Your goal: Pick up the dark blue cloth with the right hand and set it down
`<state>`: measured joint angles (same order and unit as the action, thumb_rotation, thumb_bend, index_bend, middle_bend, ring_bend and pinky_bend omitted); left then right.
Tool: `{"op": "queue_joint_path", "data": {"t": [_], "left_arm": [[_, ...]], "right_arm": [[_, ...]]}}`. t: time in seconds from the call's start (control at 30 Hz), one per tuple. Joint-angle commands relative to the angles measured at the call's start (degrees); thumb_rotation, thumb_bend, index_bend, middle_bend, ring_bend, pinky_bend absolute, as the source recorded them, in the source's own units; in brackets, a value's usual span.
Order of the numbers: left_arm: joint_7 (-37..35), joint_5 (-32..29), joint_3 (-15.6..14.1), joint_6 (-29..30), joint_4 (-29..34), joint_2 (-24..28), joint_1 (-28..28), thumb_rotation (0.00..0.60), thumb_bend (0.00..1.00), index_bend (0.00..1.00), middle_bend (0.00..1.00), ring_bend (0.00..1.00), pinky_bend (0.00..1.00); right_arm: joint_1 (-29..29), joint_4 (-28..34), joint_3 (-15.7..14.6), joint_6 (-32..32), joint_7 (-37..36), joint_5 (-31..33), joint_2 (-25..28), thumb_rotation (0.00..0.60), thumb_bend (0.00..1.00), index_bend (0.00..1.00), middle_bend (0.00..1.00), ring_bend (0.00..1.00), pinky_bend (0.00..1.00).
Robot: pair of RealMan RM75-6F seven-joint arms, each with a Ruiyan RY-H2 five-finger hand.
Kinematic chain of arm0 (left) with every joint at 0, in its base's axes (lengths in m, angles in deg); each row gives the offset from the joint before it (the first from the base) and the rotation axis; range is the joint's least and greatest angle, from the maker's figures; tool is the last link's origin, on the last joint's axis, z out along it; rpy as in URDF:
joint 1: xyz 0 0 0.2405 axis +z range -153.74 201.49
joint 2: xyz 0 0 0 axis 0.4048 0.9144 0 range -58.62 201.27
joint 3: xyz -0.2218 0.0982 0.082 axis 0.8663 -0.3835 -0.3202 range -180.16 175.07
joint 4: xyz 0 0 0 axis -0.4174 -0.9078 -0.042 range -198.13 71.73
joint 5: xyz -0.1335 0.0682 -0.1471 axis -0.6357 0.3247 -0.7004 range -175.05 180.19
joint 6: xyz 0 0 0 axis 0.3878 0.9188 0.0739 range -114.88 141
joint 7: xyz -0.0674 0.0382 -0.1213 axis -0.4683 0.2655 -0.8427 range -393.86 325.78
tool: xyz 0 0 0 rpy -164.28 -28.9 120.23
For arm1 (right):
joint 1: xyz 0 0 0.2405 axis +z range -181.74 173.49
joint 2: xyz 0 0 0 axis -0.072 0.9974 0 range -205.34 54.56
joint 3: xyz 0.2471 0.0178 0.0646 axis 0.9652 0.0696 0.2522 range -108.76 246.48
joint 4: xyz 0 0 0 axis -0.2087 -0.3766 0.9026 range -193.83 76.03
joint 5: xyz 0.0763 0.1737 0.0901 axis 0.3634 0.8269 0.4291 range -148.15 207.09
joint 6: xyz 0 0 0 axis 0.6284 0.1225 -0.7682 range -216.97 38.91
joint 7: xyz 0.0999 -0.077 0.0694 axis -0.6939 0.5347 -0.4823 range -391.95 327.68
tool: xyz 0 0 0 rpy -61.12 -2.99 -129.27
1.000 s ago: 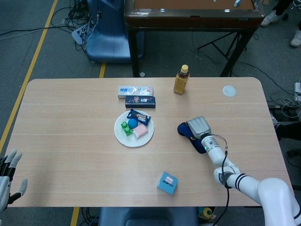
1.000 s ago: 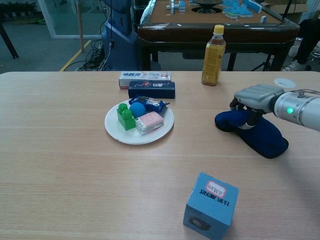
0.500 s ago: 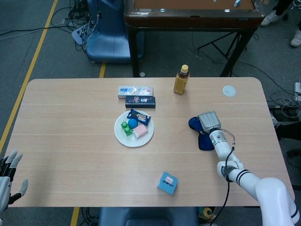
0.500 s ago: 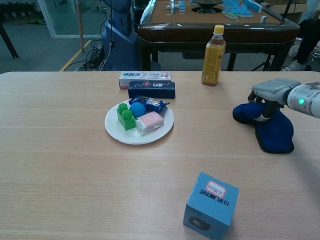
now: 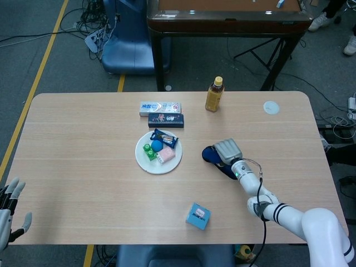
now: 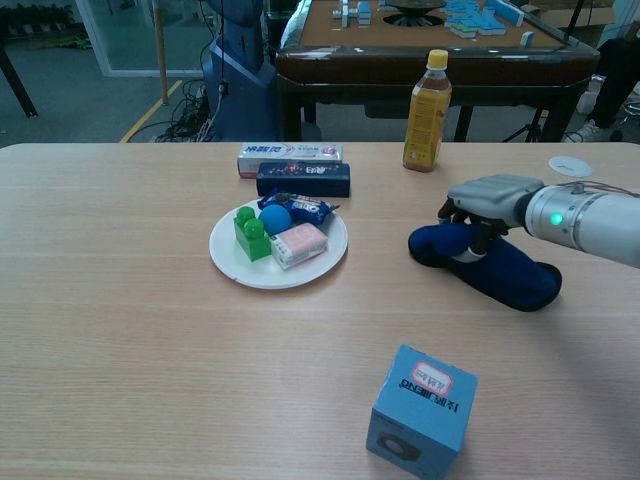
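Table (image 5: 83,156): wide wood top.
Right hand (image 5: 227,150), about 3 o'clock from plate (image 5: 142,162): fingers curled down into cloth (image 6: 500,275), clamped on its far end.
Cloth: dark blue, bunched under hand, rest trailing toward 4 o'clock, seemingly touching tabletop.
Left hand (image 5: 8,214), table's 8 o'clock corner: fingers spread, nothing in it.
Progress, judged: grasp made; clear lift not evident; placing and release left.
Bottle (image 6: 426,98) at 12 o'clock from cloth; blue box (image 6: 420,412) at 7 o'clock.

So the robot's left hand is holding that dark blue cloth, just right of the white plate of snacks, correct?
Not quite: the right hand grips the dark blue cloth, as the chest view shows. The left hand sits empty at the table's near corner. The cloth does lie right of the white plate.
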<state>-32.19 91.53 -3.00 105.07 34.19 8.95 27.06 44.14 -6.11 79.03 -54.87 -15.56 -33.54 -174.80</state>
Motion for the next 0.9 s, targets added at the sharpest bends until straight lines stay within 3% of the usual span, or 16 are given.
{"op": "queue_joint_path", "data": {"t": [0.03,0.27,0.5,0.9], "left_arm": [[0.03,0.16,0.01,-0.03,0.06,0.00,-0.08,0.600,0.42,0.05,0.00,0.01,0.03],[-0.02,0.17,-0.02,-0.42,-0.05,-0.10,-0.25,0.600,0.42,0.05,0.00,0.01,0.03],[-0.25,-0.07,-0.07,-0.85,-0.43,-0.33,-0.34,0.600,0.42,0.05,0.00,0.01,0.03],[-0.34,-0.47,-0.16,-1.31,-0.91,-0.72,-0.36,0.600,0.42,0.05,0.00,0.01,0.03]], "right_arm": [[0.02,5.40,0.16,3.13,-2.19,-3.66,3.15,0.600,0.54,0.71,0.61,0.58,0.63],[0.76,6.63,2.32,5.93,-0.82,-2.75,7.03,0.600,0.54,0.70,0.61,0.58,0.63],[1.58,2.74,3.81,6.14,0.74,1.18,6.09,0.600,0.54,0.70,0.61,0.58,0.63],[2.05,-10.62,0.51,-0.09,4.01,4.91,-1.81,0.600,0.54,0.70,0.61,0.58,0.63]]}}
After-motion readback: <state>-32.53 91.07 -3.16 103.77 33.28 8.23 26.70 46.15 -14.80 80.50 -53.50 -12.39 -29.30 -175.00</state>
